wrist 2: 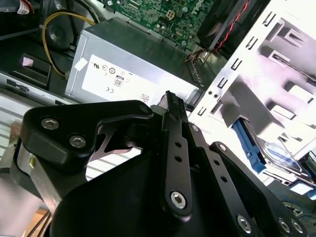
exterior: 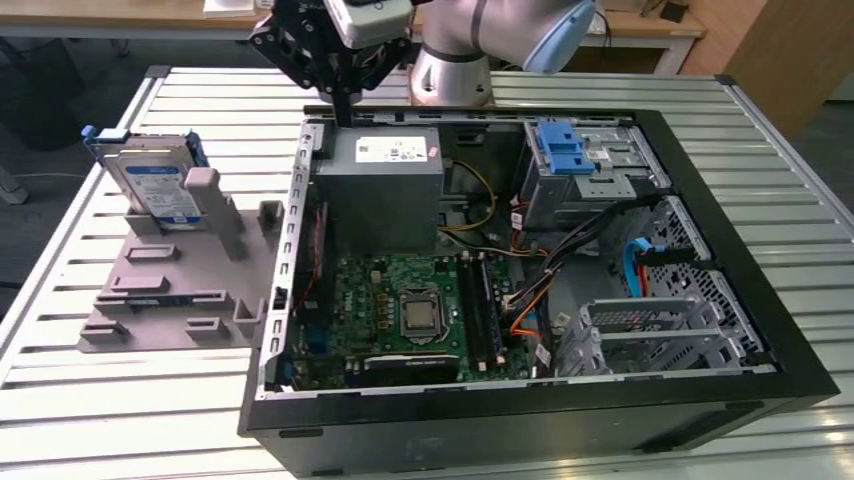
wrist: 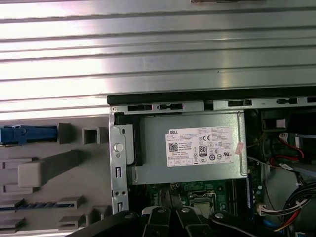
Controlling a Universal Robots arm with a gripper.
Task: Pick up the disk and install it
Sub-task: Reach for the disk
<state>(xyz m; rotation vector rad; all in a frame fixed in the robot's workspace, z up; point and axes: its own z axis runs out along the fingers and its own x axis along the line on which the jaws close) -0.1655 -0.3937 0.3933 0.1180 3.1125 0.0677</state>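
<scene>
while the disk (exterior: 158, 190) stands well apart, gripper (exterior: 343, 118) pressed together over case edge (exterior: 587, 113)

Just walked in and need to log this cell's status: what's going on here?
A single robot arm is set to put a disk into an open computer case. Its gripper hangs empty, fingers shut, over the case's edge by the grey power supply. The disk stands upright in a grey holder on the slatted table, at the exterior view's left of the case. Nothing is picked up yet.
</scene>
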